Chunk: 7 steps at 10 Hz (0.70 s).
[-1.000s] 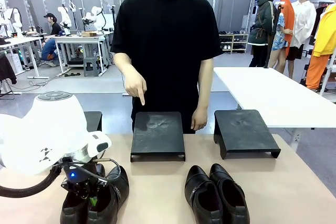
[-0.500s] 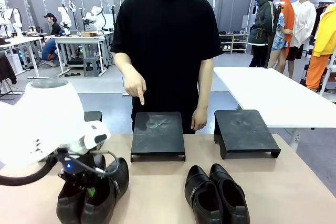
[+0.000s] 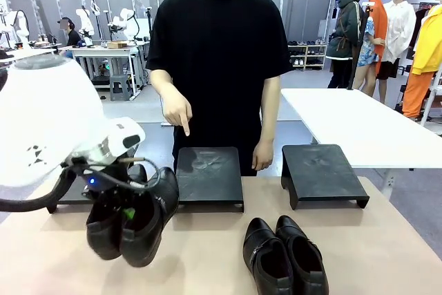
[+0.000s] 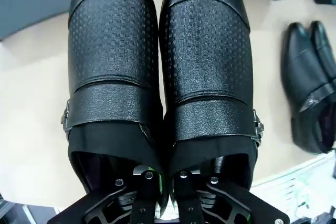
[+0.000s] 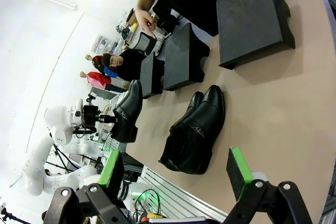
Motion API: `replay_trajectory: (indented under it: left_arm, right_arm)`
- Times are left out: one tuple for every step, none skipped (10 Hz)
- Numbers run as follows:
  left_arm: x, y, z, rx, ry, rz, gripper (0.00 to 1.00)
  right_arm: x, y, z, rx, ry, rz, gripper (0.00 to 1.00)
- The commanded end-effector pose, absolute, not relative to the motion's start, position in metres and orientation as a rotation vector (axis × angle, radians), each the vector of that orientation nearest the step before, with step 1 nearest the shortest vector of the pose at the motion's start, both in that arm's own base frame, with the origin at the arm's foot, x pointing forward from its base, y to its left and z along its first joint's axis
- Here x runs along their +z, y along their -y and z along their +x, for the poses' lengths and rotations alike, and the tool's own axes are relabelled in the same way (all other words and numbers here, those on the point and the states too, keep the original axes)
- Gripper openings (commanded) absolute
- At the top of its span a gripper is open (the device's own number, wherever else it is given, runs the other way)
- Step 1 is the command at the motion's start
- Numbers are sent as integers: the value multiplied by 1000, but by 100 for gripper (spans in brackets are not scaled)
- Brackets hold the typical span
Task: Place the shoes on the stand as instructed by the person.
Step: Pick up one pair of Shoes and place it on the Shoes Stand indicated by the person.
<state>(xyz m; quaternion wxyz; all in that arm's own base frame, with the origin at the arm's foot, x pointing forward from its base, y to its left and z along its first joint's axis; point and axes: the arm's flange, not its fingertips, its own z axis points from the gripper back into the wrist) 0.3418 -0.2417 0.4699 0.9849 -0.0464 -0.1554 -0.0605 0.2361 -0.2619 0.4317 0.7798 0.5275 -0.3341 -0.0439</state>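
Glossy black leather, pair one: the held shoes (image 3: pixel 135 222) hang clear of the desk (image 3: pixel 387 253) at its left side, toes tilted upward toward the far side. The left end effector (image 3: pixel 126 211) is closed narrow on them. In the left wrist view one finger enters each shoe opening, and the two adjoining inner walls are pinched between the fingers. The second pair (image 3: pixel 284 257) stands side by side and touching on the near part of the desk.

Three dark stands line the far half: the left stand (image 5: pixel 148 74), the middle stand (image 3: pixel 207 174) and the right stand (image 3: pixel 321 174). The person's pointing hand (image 3: pixel 178 112) aims its index finger down at the far edge of the middle stand, so that stand is judged to be the target. The right end effector (image 5: pixel 174 169) has its jaws wide and holds nothing.

Step in hand, as judged: carry the pair to the middle stand.
- The grip is only a pinch on two thin walls, so travel should be slow and without swing.
- The heels should pass above the stand's front lip.
- The pair should be levelled to match the sloping top.
- Release should wait until both soles bear on the stand, well short of the pointing finger.
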Motion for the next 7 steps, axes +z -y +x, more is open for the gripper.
replay_trajectory:
  left_arm:
    - [493, 263, 360, -89, 383, -141, 8]
    - [506, 276, 370, -95, 419, -148, 8]
    - [516, 289, 380, -83, 434, -158, 8]
    - [520, 305, 393, -78, 451, -131, 8]
    - [522, 323, 409, -80, 469, -124, 8]
    - [524, 337, 424, -70, 488, -135, 8]
    - [524, 348, 439, -67, 523, -121, 8]
  right_arm:
    - [433, 262, 235, -91, 730, 1146, 100]
    - [433, 262, 235, -91, 730, 1146, 100]
    - [433, 262, 235, -91, 730, 1146, 100]
    - [433, 262, 235, -91, 730, 1146, 100]
    - [433, 262, 235, -91, 730, 1146, 100]
    - [433, 262, 235, -91, 730, 1146, 100]
    - [433, 262, 235, -91, 730, 1146, 100]
